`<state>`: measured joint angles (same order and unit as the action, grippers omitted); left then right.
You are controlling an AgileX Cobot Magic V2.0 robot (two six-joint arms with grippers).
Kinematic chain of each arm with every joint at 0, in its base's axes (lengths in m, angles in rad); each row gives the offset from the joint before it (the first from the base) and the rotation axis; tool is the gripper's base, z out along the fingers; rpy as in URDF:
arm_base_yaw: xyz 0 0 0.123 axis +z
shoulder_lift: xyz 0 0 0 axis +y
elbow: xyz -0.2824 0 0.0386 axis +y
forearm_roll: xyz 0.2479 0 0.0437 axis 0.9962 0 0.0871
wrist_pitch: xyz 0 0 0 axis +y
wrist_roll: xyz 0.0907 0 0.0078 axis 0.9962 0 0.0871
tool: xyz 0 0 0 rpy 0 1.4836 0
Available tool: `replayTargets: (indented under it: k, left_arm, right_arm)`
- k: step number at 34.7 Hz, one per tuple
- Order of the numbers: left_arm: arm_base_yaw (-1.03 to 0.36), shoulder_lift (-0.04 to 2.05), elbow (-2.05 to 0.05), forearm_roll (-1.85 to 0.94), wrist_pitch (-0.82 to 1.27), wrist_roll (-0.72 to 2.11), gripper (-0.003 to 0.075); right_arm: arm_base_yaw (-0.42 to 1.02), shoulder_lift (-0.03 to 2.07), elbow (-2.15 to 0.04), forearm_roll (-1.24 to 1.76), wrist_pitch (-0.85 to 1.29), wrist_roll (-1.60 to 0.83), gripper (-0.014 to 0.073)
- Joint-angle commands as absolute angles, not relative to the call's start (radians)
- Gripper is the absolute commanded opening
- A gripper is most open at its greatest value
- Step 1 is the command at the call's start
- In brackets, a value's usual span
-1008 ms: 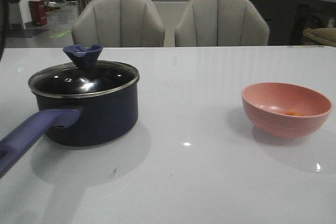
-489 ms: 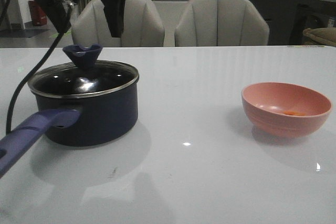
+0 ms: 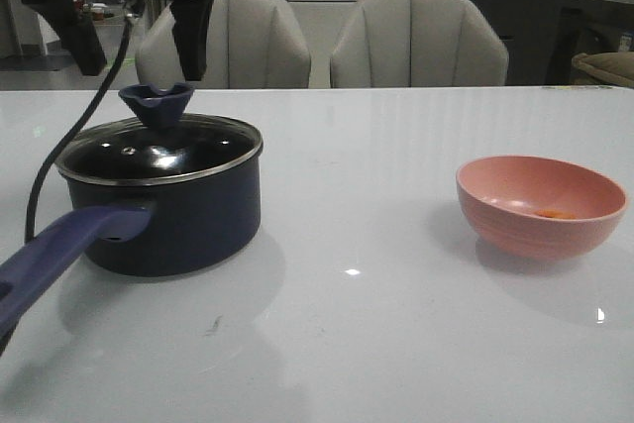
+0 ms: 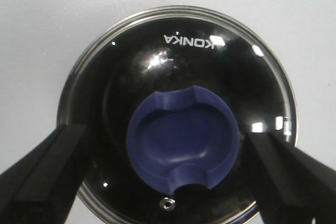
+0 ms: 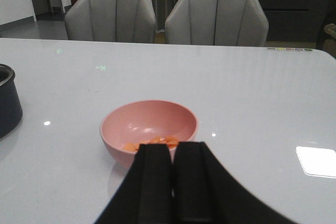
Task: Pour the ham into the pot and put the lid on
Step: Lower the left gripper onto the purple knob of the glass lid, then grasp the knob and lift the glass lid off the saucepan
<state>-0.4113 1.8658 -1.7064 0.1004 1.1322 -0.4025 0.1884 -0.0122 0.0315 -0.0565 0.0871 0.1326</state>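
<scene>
On the white table (image 3: 396,195) stands one dark navy pot (image 3: 168,215), its one round glass lid (image 3: 158,151) on it. My left claw (image 4: 168,182) hangs spread above its knob. My right claw (image 5: 173,182), pressed together, faces one salmon-pink bowl (image 5: 149,124) holding several orange ham slices (image 5: 152,143).

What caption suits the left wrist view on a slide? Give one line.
Left gripper, fingers spread wide, poised above the purple-blue knob of the glass lid that covers the pot.
</scene>
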Motion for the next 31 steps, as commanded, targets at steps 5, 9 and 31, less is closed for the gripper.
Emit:
replayTargets:
  k: [5,9,31]
  left_arm:
    - [-0.412,1.874,-1.742,0.071,1.124,-0.410,0.0638]
    - [-0.409,1.899,-1.744,0.068,1.133,-0.410,0.0638]
    - [-0.405,1.905,-1.750,0.080,1.126,-0.410,0.0318]
  right_arm:
    - [0.185,-0.029,0.022,-0.064,0.000,0.126,0.0148]
    - [0.185,-0.029,0.022,-0.064,0.000,0.126,0.0148]
    - [0.185,-0.029,0.022,-0.064,0.000,0.126,0.0148]
